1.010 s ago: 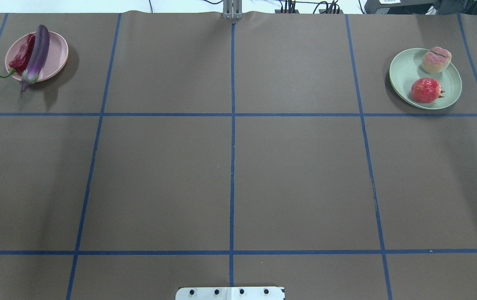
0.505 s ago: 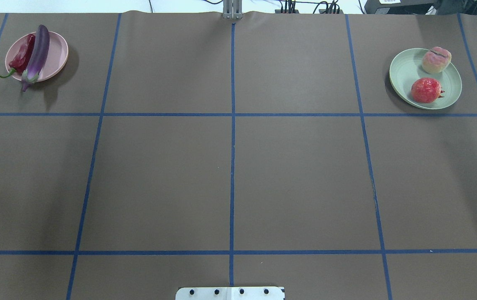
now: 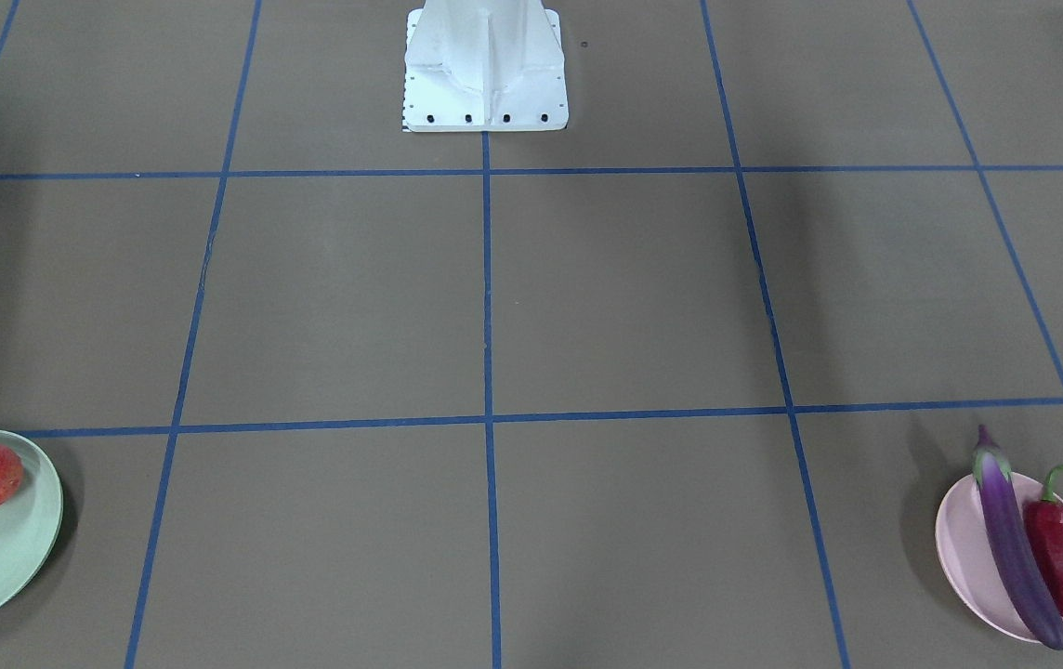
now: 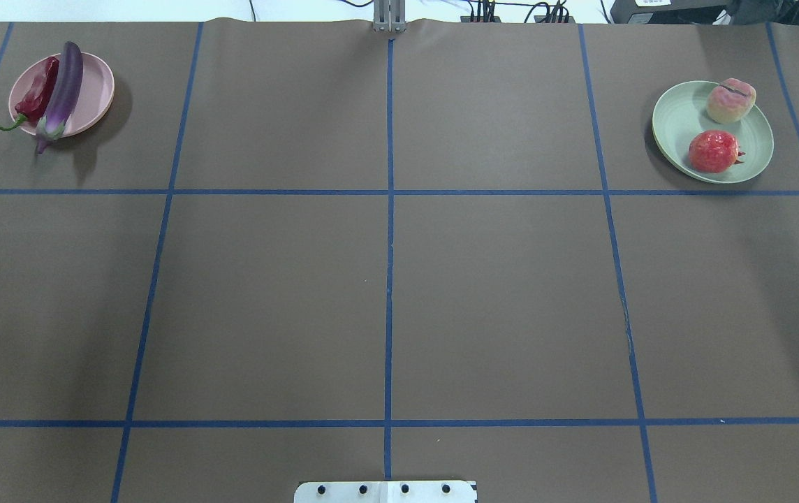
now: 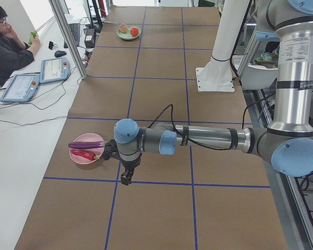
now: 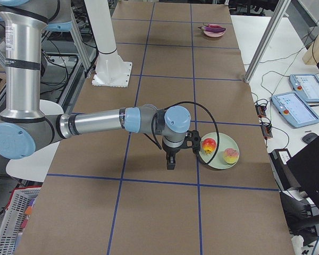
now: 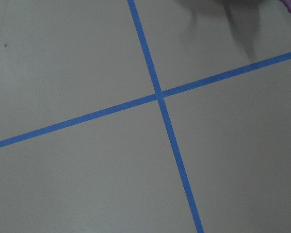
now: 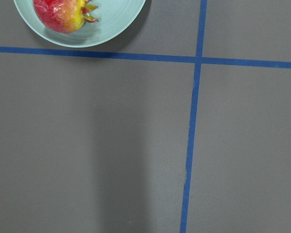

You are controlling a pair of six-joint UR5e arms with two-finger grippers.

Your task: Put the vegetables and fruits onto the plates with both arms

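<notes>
1. While blue tape lines divide it into squares, the brown-covered table (image 4: 511, 293) carries a plate at each far corner.
2. The left arm (image 5: 208, 138) reaches out high over the table. Its gripper (image 5: 125, 179) points downward just beside the pink plate, and its fingers are spread.
3. The right arm (image 6: 95, 123) stretches out likewise. Its gripper (image 6: 170, 163) hangs near the green plate, and its fingers are spread too.
4. The white base block (image 3: 485, 65) stands at the robot's edge, on the centre line.
5. The pale green plate (image 4: 679, 119) lies at the far right.
6. The pale pink plate (image 4: 96, 91) lies at the far left.
7. The purple eggplant (image 4: 64, 87) rests across the pink plate, its capped end overhanging the near rim.
8. The pomegranate-like fruit (image 4: 713, 151) sits on the green plate's near part.
9. The peach (image 4: 730, 100) sits at that plate's far rim, close to the other fruit.
10. The red chili pepper (image 4: 36, 94) lies against the eggplant's outer side, its green stem past the rim.
</notes>
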